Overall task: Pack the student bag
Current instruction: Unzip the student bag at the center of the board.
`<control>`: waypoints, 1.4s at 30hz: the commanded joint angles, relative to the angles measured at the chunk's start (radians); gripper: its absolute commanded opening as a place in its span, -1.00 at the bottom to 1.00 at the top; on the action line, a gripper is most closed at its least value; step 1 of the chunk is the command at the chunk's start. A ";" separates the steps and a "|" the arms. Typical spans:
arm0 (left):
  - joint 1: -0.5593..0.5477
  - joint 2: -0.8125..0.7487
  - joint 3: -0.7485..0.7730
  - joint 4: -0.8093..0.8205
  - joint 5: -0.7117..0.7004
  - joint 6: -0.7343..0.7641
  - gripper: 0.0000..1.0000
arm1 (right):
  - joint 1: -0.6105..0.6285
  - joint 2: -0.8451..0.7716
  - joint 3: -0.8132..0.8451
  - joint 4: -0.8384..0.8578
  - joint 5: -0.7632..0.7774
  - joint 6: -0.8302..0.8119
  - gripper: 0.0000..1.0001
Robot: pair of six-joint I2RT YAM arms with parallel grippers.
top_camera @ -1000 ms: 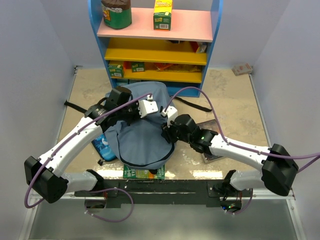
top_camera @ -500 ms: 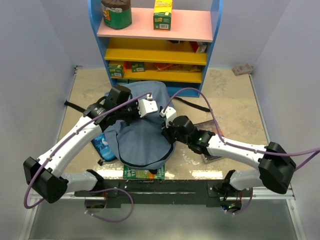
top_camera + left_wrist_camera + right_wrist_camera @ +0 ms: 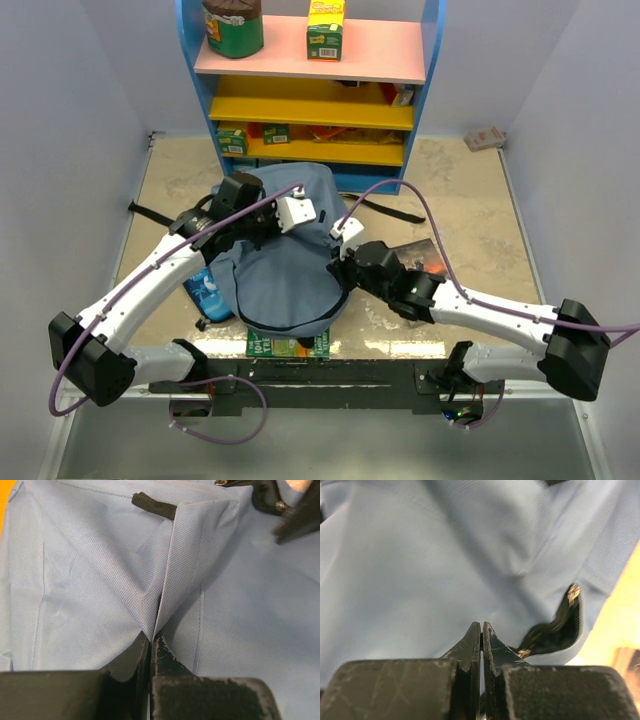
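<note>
Lying nearest, a green book (image 3: 288,346) is showing white lettering too small to read, and the student bag (image 3: 285,280) is resting on it, between the arms. Both arms are bending inward over the bag. The left gripper (image 3: 151,639) is pinching a raised fold of its cloth. The right gripper (image 3: 481,627) is pressing closed fingertips against the fabric beside a zipper opening (image 3: 547,632), visible from both wrists; whether cloth is caught is unclear. Farther back, a coloured shelf (image 3: 380,50) is holding boxes (image 3: 325,28) with unreadable labels.

Dusty grey-blue student bag (image 3: 290,280), blue shelf unit (image 3: 380,55) with pink and yellow boards, mottled beige table (image 3: 470,200), green book (image 3: 288,346)
</note>
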 commanded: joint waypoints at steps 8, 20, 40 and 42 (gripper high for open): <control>-0.004 -0.017 -0.022 0.206 -0.107 -0.089 -1.00 | 0.211 -0.040 -0.033 0.012 0.134 0.163 -1.00; -0.011 0.011 -0.045 0.297 -0.214 -0.190 -1.00 | 0.398 0.012 0.028 0.058 0.203 0.269 -1.00; -0.040 -0.017 -0.077 0.262 -0.223 -0.235 0.99 | 0.438 -0.009 0.019 0.175 0.319 0.368 -1.00; -0.037 -0.048 -0.053 0.223 -0.201 -0.204 1.00 | 0.438 0.000 0.031 0.147 0.344 0.387 -1.00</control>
